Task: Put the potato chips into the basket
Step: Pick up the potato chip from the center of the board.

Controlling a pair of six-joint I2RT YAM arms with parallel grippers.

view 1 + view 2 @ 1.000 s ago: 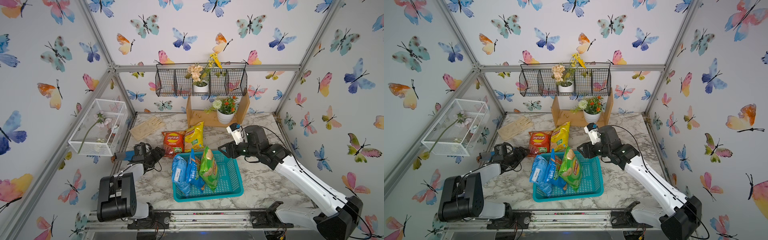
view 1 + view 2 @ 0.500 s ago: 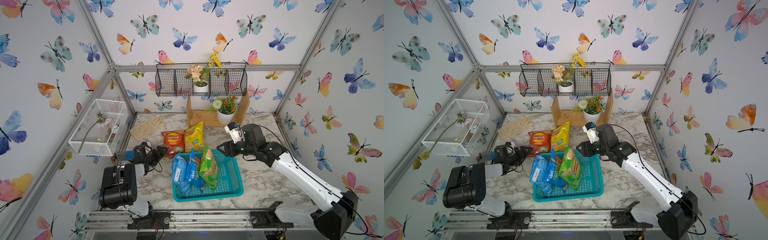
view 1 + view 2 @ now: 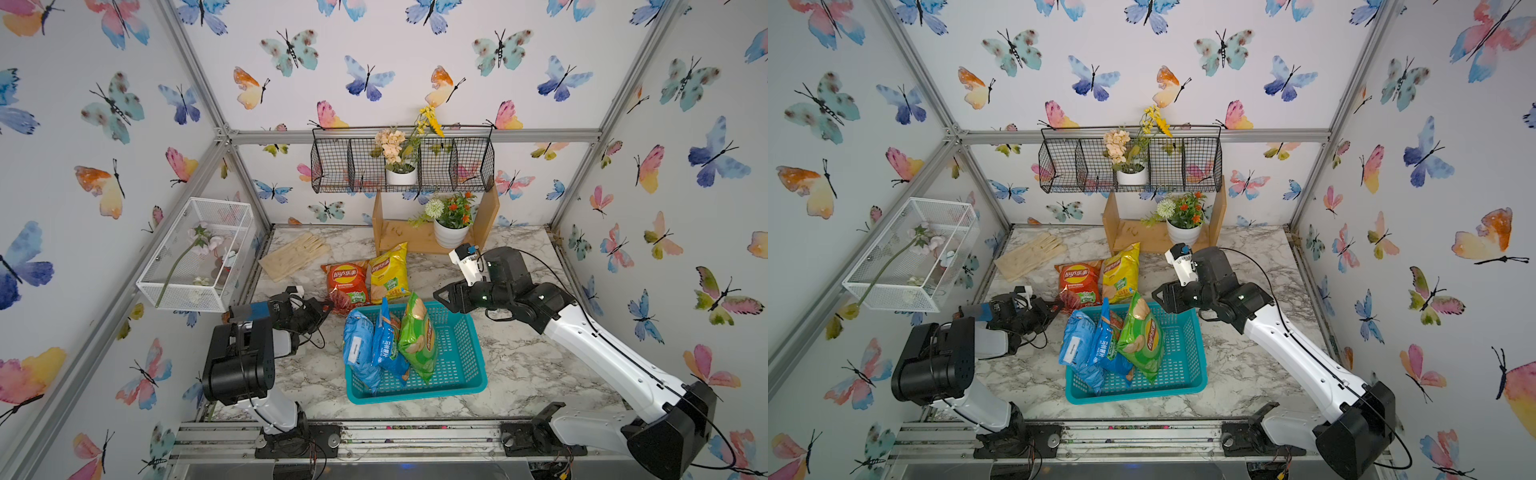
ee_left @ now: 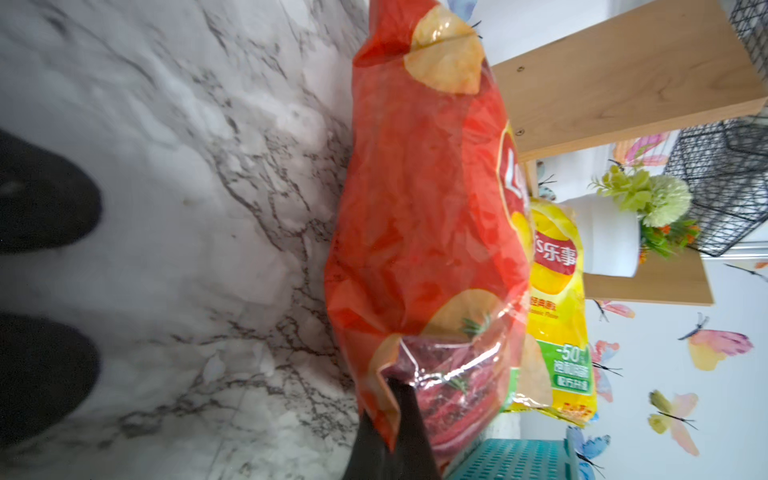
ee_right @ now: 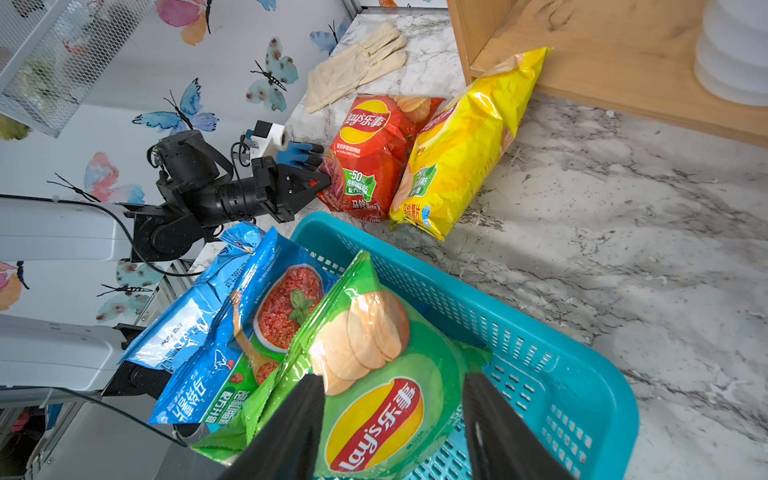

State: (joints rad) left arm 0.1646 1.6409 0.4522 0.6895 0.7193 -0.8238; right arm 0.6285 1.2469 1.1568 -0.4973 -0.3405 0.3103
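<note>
A glossy red Lay's bag [image 3: 347, 282] and a yellow Lay's bag [image 3: 388, 272] lie side by side on the marble tabletop [image 3: 519, 365] just behind the teal basket [image 3: 415, 395], where a green Lay's bag [image 3: 417, 336], a blue bag [image 3: 359, 349] and a second blue bag [image 3: 386, 345] lean together upright. The left gripper [image 5: 323, 179] is pinched tight on the red bag's lower corner, while the right gripper [image 5: 392, 378] hangs over the green bag, fingers moderately apart, gripping nothing. Red, yellow and green fronts show "Lay's 乐事"; the red one's green label reads "-50%".
</note>
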